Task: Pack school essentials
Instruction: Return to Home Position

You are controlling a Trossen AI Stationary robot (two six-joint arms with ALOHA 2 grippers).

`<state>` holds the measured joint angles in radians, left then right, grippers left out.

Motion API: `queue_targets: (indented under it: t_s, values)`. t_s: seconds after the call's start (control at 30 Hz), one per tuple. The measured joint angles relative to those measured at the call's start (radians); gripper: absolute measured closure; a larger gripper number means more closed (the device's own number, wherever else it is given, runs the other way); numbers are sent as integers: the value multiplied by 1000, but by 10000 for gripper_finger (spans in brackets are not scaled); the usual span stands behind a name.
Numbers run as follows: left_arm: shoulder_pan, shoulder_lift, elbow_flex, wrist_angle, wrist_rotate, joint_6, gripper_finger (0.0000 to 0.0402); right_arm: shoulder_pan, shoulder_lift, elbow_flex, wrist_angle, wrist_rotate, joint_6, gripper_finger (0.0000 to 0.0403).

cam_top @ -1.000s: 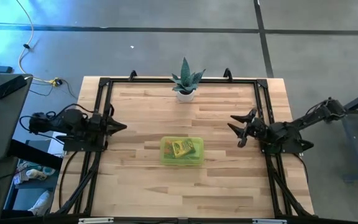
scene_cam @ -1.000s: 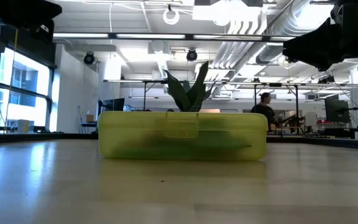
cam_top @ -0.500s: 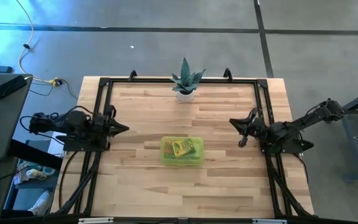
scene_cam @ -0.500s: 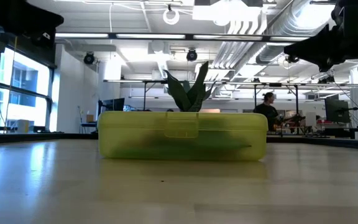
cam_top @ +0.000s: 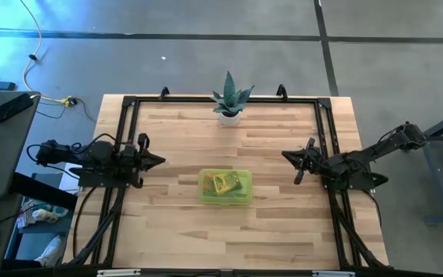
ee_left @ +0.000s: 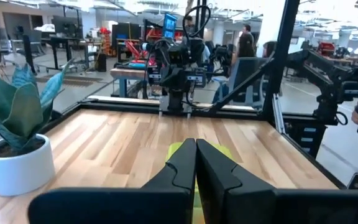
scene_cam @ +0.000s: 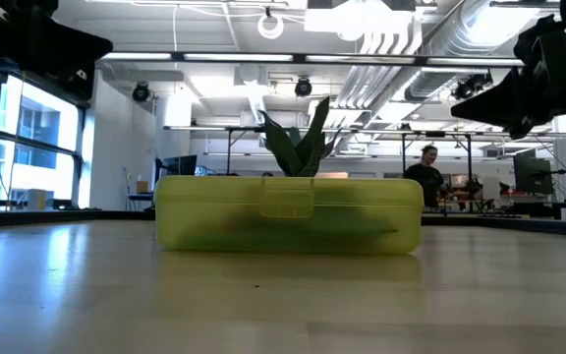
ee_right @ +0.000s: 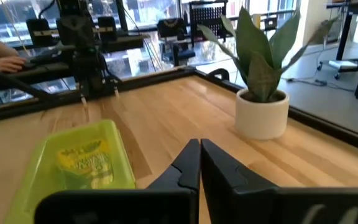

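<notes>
Black jointed arms (cam_top: 91,158), tapered grippers (ee_left: 196,146)

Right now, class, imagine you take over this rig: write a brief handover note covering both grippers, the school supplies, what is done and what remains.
Left gripper: shut, empty, at the table's left side. Right gripper: shut, empty, at the right side.
Yellow-green case: closed, mid-table, crayon box showing through its lid; no stationery lies outside it. Potted plant stands at the far edge.
Done: packing and closing, it seems.
Left: probably only parking both arms at home.
</notes>
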<state>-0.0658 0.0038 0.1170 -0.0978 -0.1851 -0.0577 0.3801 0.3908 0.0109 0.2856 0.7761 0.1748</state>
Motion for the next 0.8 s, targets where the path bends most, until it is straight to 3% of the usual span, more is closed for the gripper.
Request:
queue_targets:
  t_s: [0.33, 0.8]
  values:
    - [0, 2, -103, 129, -9, -38, 401, 0, 1, 0, -47, 0, 35, 402]
    - [0, 2, -105, 142, -35, -43, 401, 0, 1, 0, -91, 0, 27, 402]
